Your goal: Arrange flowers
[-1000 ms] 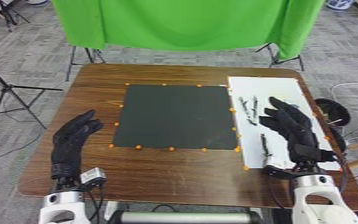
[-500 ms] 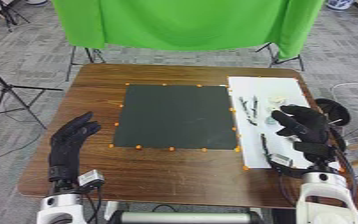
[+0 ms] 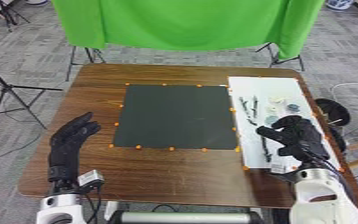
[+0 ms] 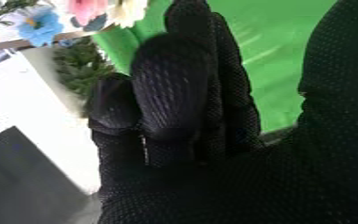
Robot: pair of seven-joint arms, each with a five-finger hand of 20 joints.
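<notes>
The flowers lay on a white panel [image 3: 260,85] on the right of the table [image 3: 180,172]. In the wrist view one was a blue flower [image 4: 39,27] with a yellow-orange middle, near a pink flower [image 4: 87,7] and a cream flower [image 4: 127,12]. Thin dark stems [image 3: 247,107] lay on the panel's left part, and a grey-blue flower [image 3: 293,107] farther right. A green leafy sprig [image 4: 76,62] was blurred behind the glove.

The right hand [image 3: 298,134] was over the near half of the panel, hiding some of it, with a dark sprig [image 3: 266,147] just beside it on the left. In the wrist view the right hand [image 4: 171,90] had just closed, its fingers bent close together and the thumb well apart from them. The left hand [image 3: 71,136] was released, fingers loose, over the near left of the table.

A black mat [image 3: 175,115] lay in the middle, left of the panel, with orange markers [image 3: 172,148] around it. Brown wood ran between mat and near edge, and down the left side. The panel lay near the right edge; a black basket [image 3: 333,111] stood just beyond it. Green cloth [image 3: 189,25] hung past the far edge.
</notes>
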